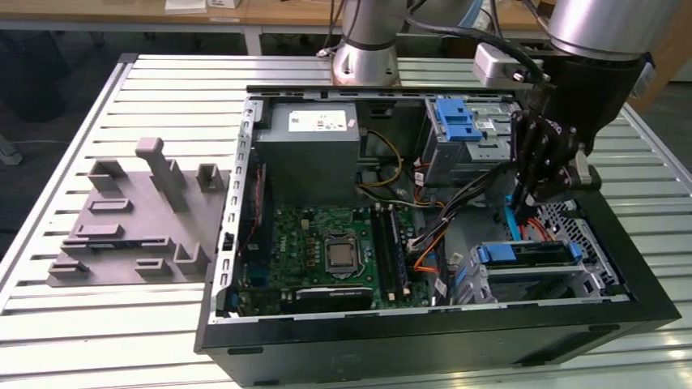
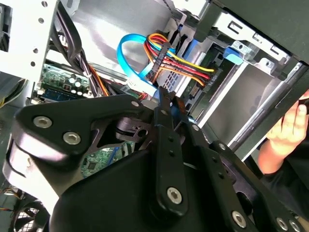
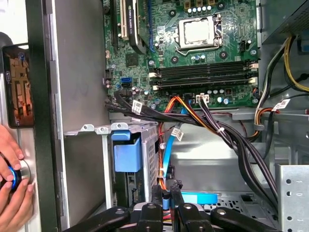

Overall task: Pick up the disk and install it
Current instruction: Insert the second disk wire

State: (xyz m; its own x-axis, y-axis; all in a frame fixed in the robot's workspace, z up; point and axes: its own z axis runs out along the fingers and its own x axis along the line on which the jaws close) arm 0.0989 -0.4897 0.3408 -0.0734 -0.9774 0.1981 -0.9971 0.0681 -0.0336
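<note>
- Your gripper (image 1: pixel 539 197) hangs inside the open computer case (image 1: pixel 232 243), on the exterior view's right, low among the cables (image 1: pixel 476 190) and just above the lower drive bay (image 1: pixel 605 271).
- The disk (image 1: pixel 524 254) appears to sit in that lower bay: a blue carrier edge runs across the bay's top with a dark slab beneath it. This identification is a judgement, since the silver face and label are hidden.
- In the first wrist view the bay stands just beside the gripper, with a blue block at its far end.
- Jaws: both wrist views show the tips close together with a narrow gap. A blue cable (image 2: pixel 133 65) lies behind them, and you cannot tell whether they pinch anything or are merely near shut.
- The jaws are not on the disk's carrier in the exterior view. They stand apart from it, on the side toward the power supply box (image 1: pixel 313 142).
- Progress, as a judgement: with the disk lying within the bay, pick-up and placement look done. The pictures do not confirm full seating.
- In the second wrist view a bundle of red, yellow and black wires (image 2: pixel 181 60) is plugged in at a bay.
- A person's hand (image 3: pixel 10 159) rests outside the case wall, clear of the gripper.
- The grey fixture (image 1: pixel 130 223) on the worktop (image 1: pixel 162 81) carries no disk.
</note>
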